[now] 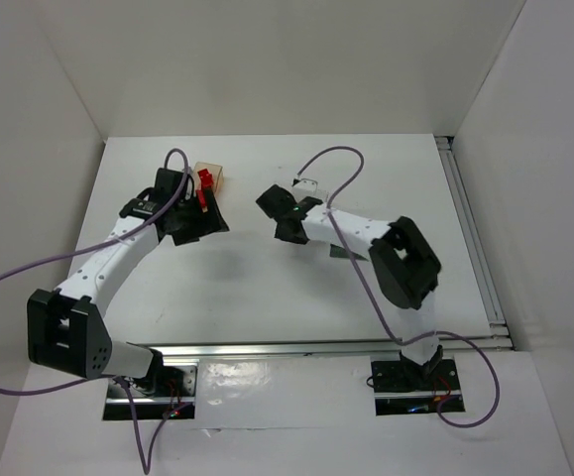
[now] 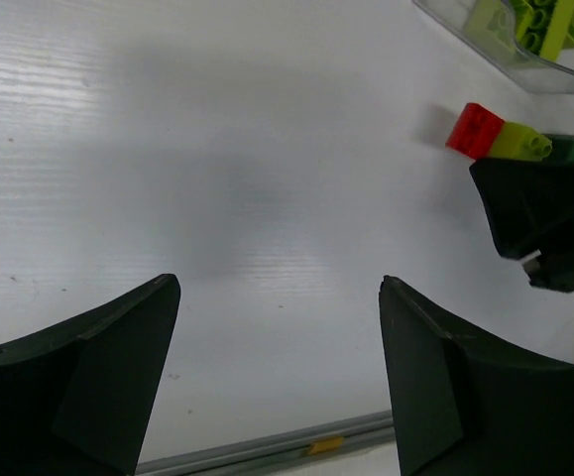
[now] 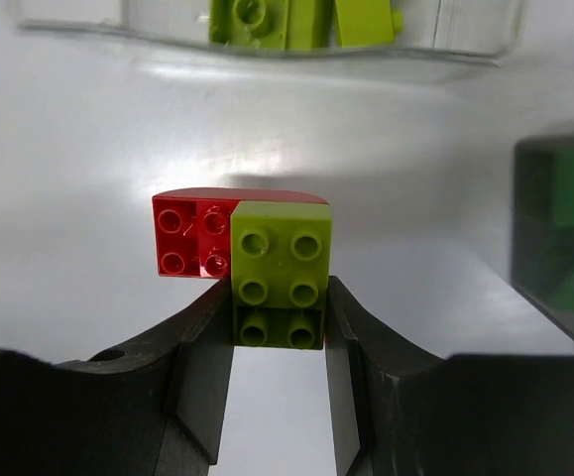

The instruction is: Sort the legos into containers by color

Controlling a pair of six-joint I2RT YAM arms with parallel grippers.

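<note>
Table – white, bears the containers listed

Containers – three. Clear tub lies straight ahead of the right jaws, beyond the held piece, with yellow-green bricks already inside. Dark grey tub sits off to the right of those jaws, green showing through its wall. Orange tub stands just beside the left arm's wrist, with red inside.

Right gripper – clenched on the near end of a brick, one finger pressed to each long side. Judged the nearer arm for the coming drop, since its tub is dead ahead.

Left gripper – jaws spread wide, nothing between them, bare table beneath. The pair of bricks lies ahead and to its right, well apart from its fingers.

Yellow-green brick – six studs in view, long axis in line with the fingers and pointing toward the clear tub, so the squeeze falls across its narrow width. It is held up, a little above the table.

Red brick – touching the far left flank of the yellow-green one, outside the jaws. Whether the two are clipped together cannot be told; if so, judged to need parting first
</note>
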